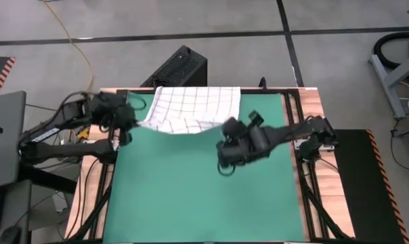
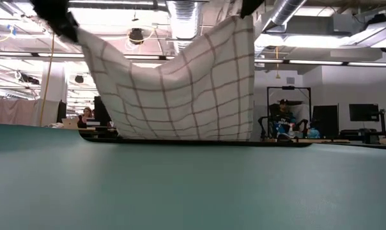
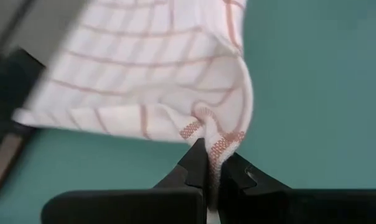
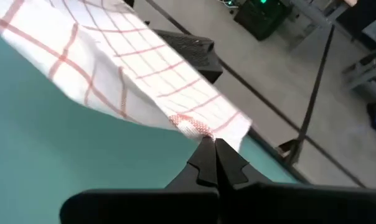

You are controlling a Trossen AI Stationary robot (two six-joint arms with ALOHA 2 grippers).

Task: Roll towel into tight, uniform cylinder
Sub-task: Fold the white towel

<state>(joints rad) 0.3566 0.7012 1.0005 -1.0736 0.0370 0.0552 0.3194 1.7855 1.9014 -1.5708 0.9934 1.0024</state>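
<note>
The white towel with red-brown checks (image 1: 191, 105) is lifted by its two near corners over the far part of the green mat (image 1: 204, 190). Its far end rests on the mat at the table's far edge (image 2: 180, 135). My left gripper (image 1: 135, 123) is shut on the towel's near left corner. My right gripper (image 1: 225, 129) is shut on its near right corner. In the low view the towel (image 2: 180, 83) hangs like a sheet between both grippers, and its upper edge sags between them. My left gripper pinches the towel's near left corner (image 3: 218, 144) between its two fingers, the cloth bunched there. The corner is lifted clear of the mat and the towel slopes down from it to the far end on the mat. My right gripper pinches the towel's near right corner (image 4: 197, 129) between its two fingers, at the hemmed edge. The corner is lifted clear and the cloth falls away from it toward the table's far edge.
A black box (image 1: 181, 68) stands on the floor just beyond the table's far edge. Wooden table borders (image 1: 313, 102) flank the mat. The mat's near half (image 1: 204, 203) is bare. A person (image 2: 281, 118) sits in the room behind.
</note>
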